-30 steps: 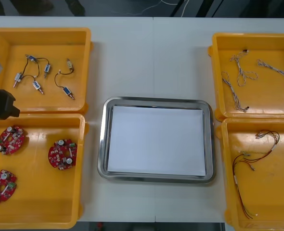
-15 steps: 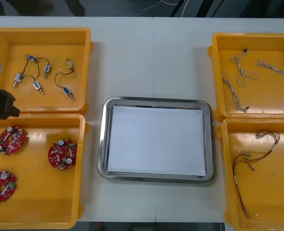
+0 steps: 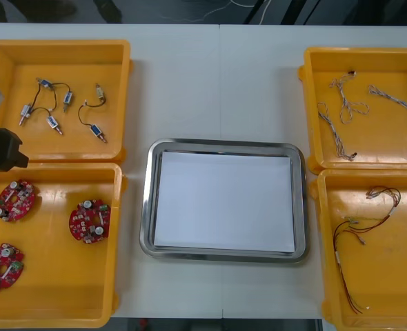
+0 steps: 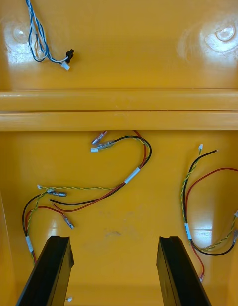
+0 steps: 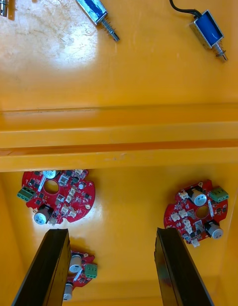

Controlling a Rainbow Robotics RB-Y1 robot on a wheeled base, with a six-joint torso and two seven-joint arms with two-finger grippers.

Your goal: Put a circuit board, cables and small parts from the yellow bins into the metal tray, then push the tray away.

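Left wrist view: left gripper (image 5: 111,231) spread wide over round red circuit boards (image 5: 57,194). Right gripper (image 4: 114,239) likewise parted above red and yellow cables (image 4: 133,176). Metal tray (image 3: 224,146) white inside.

Front camera: overhead, facing steeply down, set well back. It takes in most of the table (image 3: 217,83), with the tray (image 3: 224,145) at centre and the left bins (image 3: 52,296) and right bins (image 3: 390,138) at the side edges.
Left wrist camera: close above the left bins, facing down across the left divider (image 5: 119,137). Boards (image 5: 57,197) lie on the camera's side of it, small parts (image 5: 96,11) beyond.
Right wrist camera: close above the right bins, facing down across the right divider (image 4: 119,113). Cables (image 4: 131,177) lie on both sides of it.
Overlap: each wrist patch lies only partly within the front view, one at each side edge of the table.
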